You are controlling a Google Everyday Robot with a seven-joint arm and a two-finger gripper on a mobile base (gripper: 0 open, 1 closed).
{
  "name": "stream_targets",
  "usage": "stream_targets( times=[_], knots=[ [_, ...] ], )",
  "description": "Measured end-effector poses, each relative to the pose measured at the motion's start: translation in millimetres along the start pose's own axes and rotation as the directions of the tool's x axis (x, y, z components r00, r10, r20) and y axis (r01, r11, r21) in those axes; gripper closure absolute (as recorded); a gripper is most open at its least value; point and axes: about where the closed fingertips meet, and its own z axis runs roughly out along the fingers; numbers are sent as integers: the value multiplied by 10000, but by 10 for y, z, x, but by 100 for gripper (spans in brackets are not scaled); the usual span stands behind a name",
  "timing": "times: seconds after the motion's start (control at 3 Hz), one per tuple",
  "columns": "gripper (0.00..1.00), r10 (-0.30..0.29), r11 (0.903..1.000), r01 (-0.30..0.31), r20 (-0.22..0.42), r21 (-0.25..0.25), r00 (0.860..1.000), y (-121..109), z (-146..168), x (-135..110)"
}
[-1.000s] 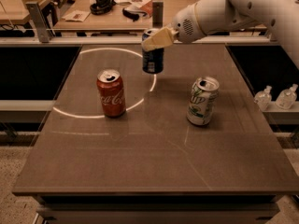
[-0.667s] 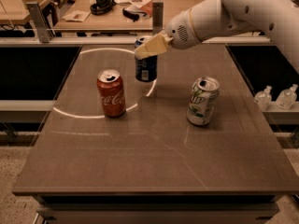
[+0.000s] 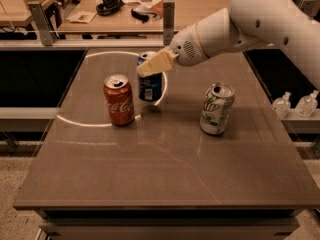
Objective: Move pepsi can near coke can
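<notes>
The dark blue pepsi can (image 3: pixel 150 86) is held upright in my gripper (image 3: pixel 148 68), which reaches in from the upper right and is shut on the can's top. The can hangs just above the brown table (image 3: pixel 160 174), with its shadow below it. The red coke can (image 3: pixel 119 100) stands upright on the table just left of and slightly in front of the pepsi can, a small gap between them. The beige fingers (image 3: pixel 156 63) hide part of the pepsi can's rim.
A white-and-green can (image 3: pixel 216 109) stands to the right on the table. A bright ring of light (image 3: pixel 75 121) curves around the coke can. A cluttered desk (image 3: pixel 195 6) lies behind. Small bottles (image 3: pixel 292 104) sit off the table's right edge.
My gripper has carried the pepsi can left and toward the front, from the back middle of the table to a spot close beside the coke can.
</notes>
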Motion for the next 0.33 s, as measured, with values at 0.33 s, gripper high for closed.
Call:
stream_targets(
  times=[0.33],
  knots=[
    [100,98,9996,-95,97,-268,9999,102,69,75]
  ],
)
